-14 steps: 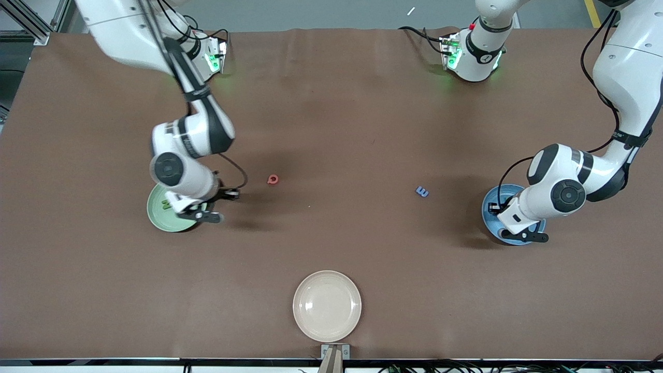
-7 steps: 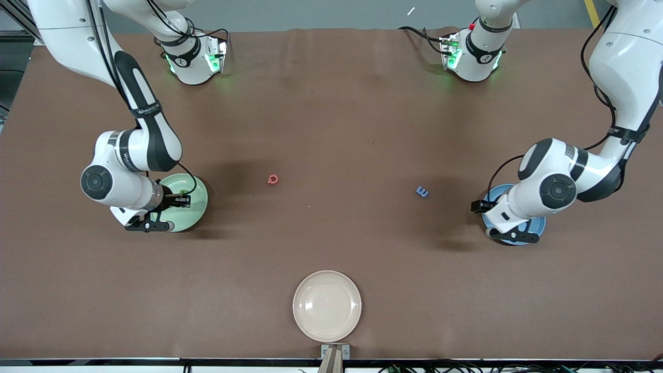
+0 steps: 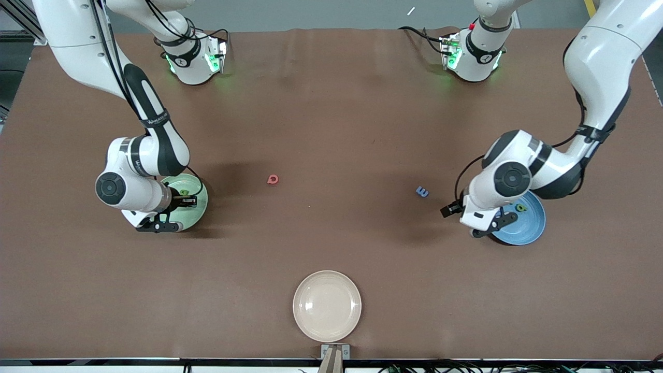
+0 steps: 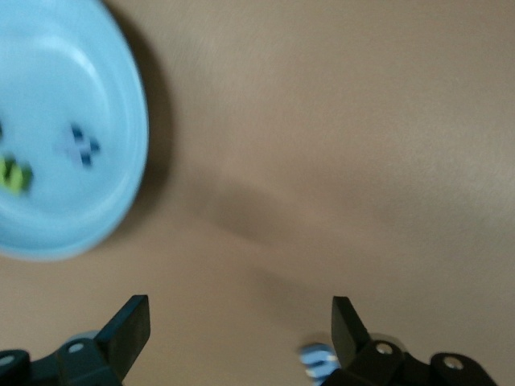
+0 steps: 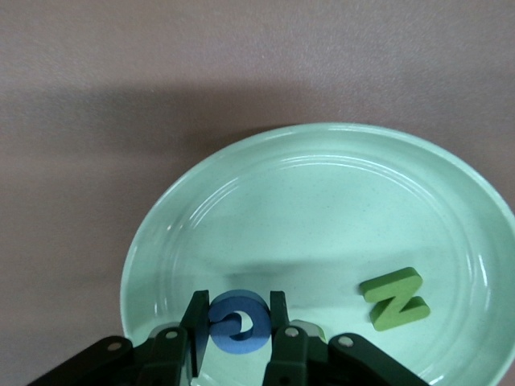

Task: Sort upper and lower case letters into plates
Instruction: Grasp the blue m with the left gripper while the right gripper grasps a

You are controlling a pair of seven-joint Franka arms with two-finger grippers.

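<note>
Over the mint green plate, the right gripper has its fingers clamped on the blue G, a small, light, stiff letter best pinched across its flat sides; a green N already lies in that plate. On open table lie the red Q and a small blue letter, well apart with free room around each. Beside the blue plate, the left gripper hangs with fingers spread wide and empty, near that blue letter.
</note>
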